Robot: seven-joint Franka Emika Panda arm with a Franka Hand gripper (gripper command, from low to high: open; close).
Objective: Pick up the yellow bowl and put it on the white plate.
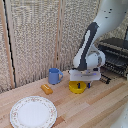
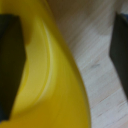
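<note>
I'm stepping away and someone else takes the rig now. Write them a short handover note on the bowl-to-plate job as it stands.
Gripper: down at the yellow bowl, fingers open, straddling its rim; one finger inside the bowl, the other outside over the wood. No sign of a closed grip yet.
Yellow bowl: on the wooden table, to the exterior view's right of the blue mug, not lifted.
White plate: empty, at the near edge on the exterior view's left.
Small orange piece: between mug and plate.
Done: approach to the bowl.
Left: close on the rim, lift, carry over the plate, set down, release.

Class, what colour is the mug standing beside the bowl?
Blue. The mug shows best in the exterior view.
</note>
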